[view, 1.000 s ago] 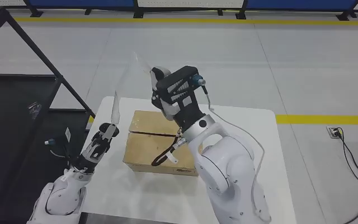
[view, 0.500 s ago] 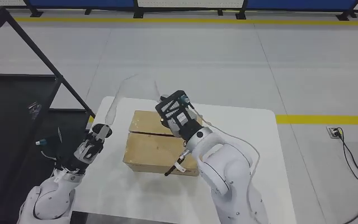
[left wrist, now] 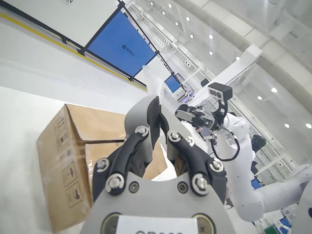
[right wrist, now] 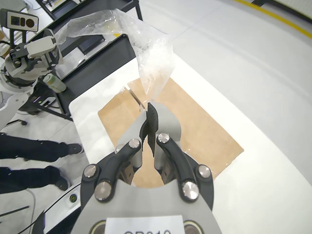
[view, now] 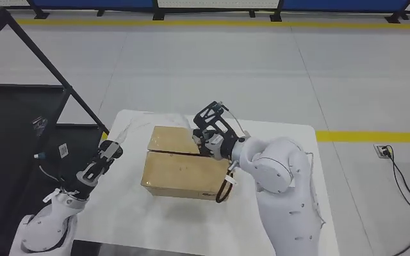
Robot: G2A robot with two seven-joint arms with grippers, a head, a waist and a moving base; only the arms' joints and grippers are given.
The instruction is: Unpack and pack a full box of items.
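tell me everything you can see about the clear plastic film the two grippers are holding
The clear plastic film is thin, see-through and crinkled, and whitish where it bunches. It arches as a loose band above the closed cardboard box. One end is pinched in the shut right gripper. The other end runs to the left gripper, which is also shut on it. Whether any part touches the box cannot be told.

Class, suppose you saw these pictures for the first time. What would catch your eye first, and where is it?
A crinkled clear plastic bag hangs in the air over the table, stretched between the right gripper and the left gripper, both with jaws shut on it. Below it a closed cardboard box sits near the middle of the white table.
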